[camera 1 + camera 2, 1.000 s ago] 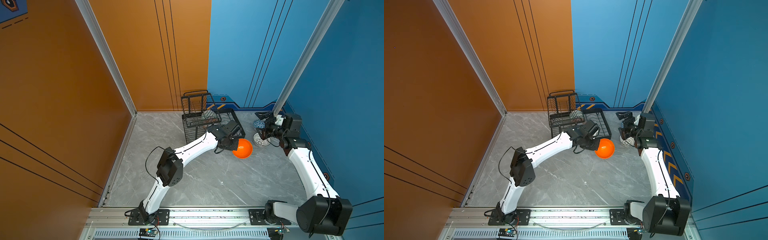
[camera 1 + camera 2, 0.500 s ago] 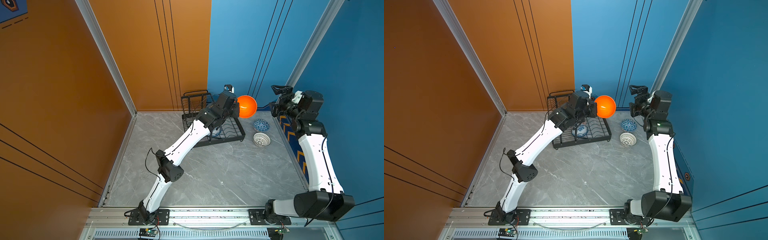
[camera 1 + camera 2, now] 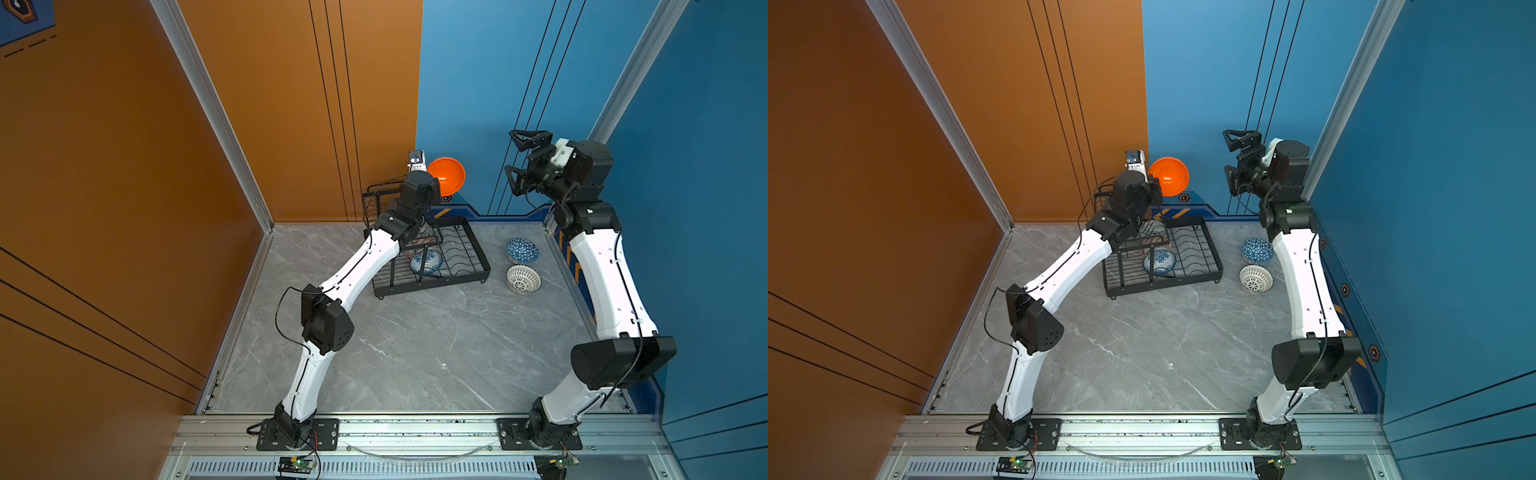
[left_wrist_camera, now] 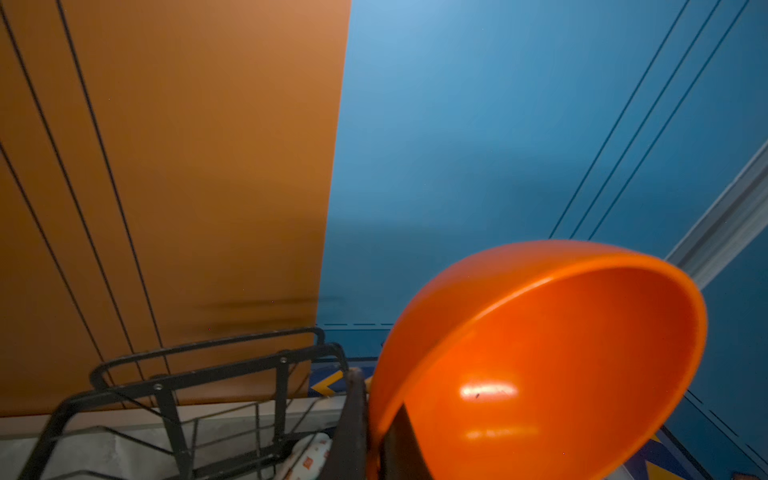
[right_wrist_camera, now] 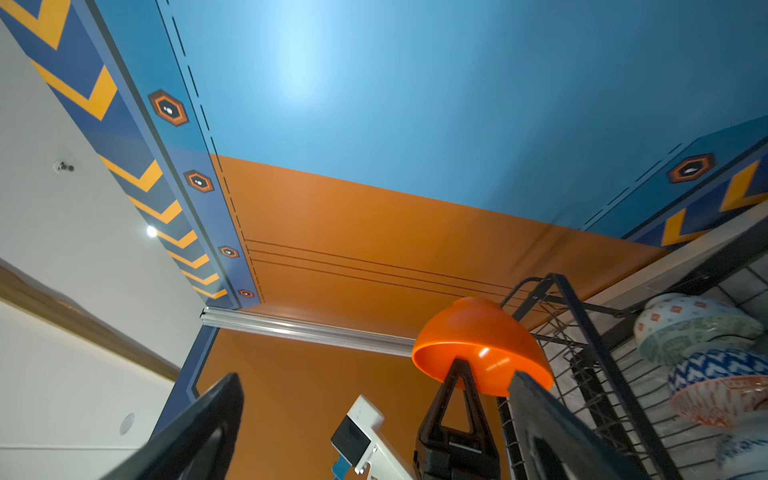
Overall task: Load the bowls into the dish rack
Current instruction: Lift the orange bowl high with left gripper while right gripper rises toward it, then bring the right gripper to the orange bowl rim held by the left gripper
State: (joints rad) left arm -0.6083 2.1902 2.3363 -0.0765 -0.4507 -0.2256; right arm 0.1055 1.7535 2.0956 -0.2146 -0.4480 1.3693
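Note:
My left gripper (image 3: pixel 435 190) (image 4: pixel 376 432) is shut on the rim of the plain orange bowl (image 3: pixel 446 176) (image 3: pixel 1169 176) (image 4: pixel 540 365), held high above the back of the black wire dish rack (image 3: pixel 478 254) (image 3: pixel 1212 254). A blue-white floral bowl (image 3: pixel 426 262) lies in the rack's tray, and several patterned bowls (image 5: pixel 694 336) are stacked under its upper tier. On the table right of the rack sit a blue-white triangle bowl (image 3: pixel 522 250) and a white-black lattice bowl (image 3: pixel 523 279). Raised at the right wall, my right gripper (image 3: pixel 514 160) (image 5: pixel 374 415) is open and empty, facing the orange bowl (image 5: pixel 482 345).
The orange back wall and the blue wall stand close behind the rack. An aluminium post (image 3: pixel 619 70) runs up beside my right arm. The grey marble table (image 3: pixel 415 353) stretches from the rack to the front rail (image 3: pixel 415 432).
My left gripper lifted the orange bowl from the table beside the rack, high up and back over the rack. My right gripper rose from near the two bowls on the table.

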